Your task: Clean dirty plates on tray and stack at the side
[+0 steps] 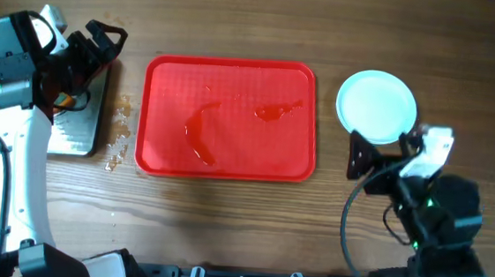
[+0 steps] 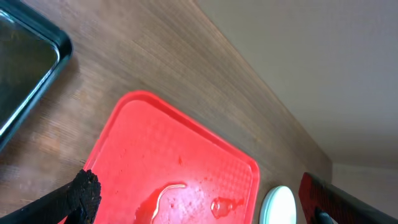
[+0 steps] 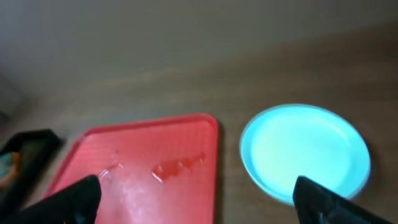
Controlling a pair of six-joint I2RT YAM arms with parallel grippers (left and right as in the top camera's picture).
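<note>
The red tray (image 1: 225, 168) lies mid-table with no plate on it, only wet puddles; it also shows in the left wrist view (image 2: 149, 143) and the right wrist view (image 3: 155, 140). The pale mint-white plates (image 1: 376, 104) sit stacked on the table right of the tray; how many are in the stack I cannot tell. They show in the right wrist view (image 3: 305, 149) and the left wrist view (image 2: 278, 205). My left gripper (image 1: 103, 43) is open and empty over the black pan at the far left. My right gripper (image 1: 380, 158) is open and empty just in front of the plates.
A black metal pan (image 1: 77, 116) lies left of the tray, under the left arm, and shows in the left wrist view (image 2: 25, 68). Small crumbs and wet spots (image 1: 120, 133) lie on the wood between pan and tray.
</note>
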